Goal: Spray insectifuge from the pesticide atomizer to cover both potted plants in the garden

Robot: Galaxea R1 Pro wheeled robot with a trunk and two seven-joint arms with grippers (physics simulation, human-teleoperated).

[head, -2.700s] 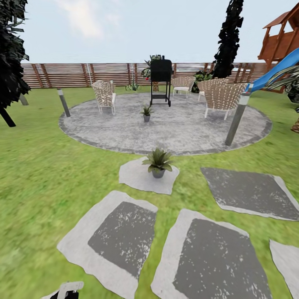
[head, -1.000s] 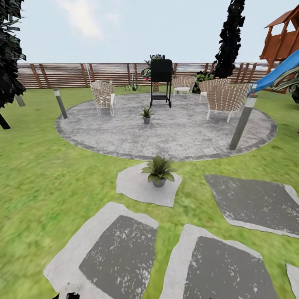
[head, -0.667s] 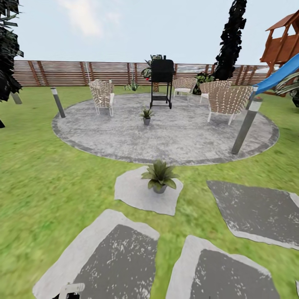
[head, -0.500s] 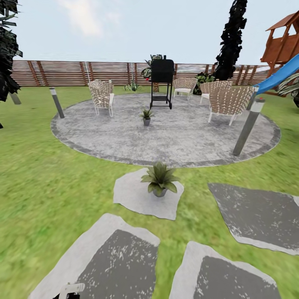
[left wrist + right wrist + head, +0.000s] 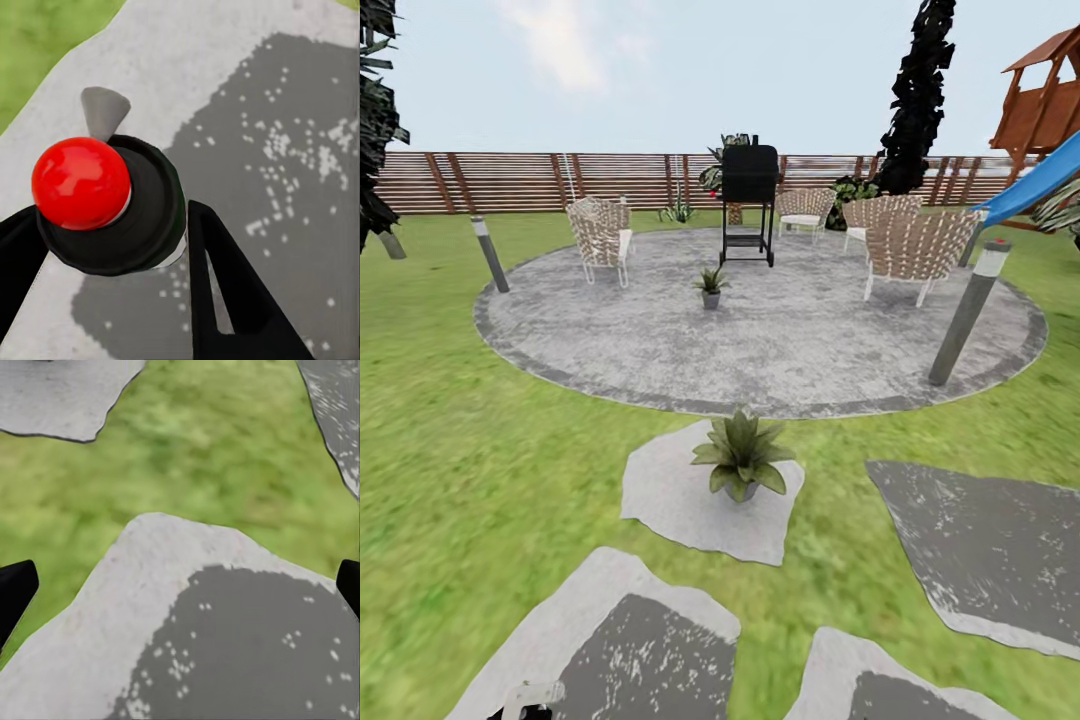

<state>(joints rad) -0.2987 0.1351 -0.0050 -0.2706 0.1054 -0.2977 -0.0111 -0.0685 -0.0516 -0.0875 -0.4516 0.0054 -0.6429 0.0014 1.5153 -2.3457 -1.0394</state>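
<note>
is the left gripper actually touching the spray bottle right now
Touching. In the left wrist view, the left gripper has its dark fingers pressed against both sides of the pesticide atomizer, no gap visible.

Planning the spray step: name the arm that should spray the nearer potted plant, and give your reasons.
Left. Its gripper is closed around the pesticide atomizer, red top up. The right gripper is open with nothing between its fingers. The nearer potted plant stands ahead on a stepping stone.

Red-topped pesticide atomizer clamped upright; one potted plant on a stepping stone, another on the patio
</note>
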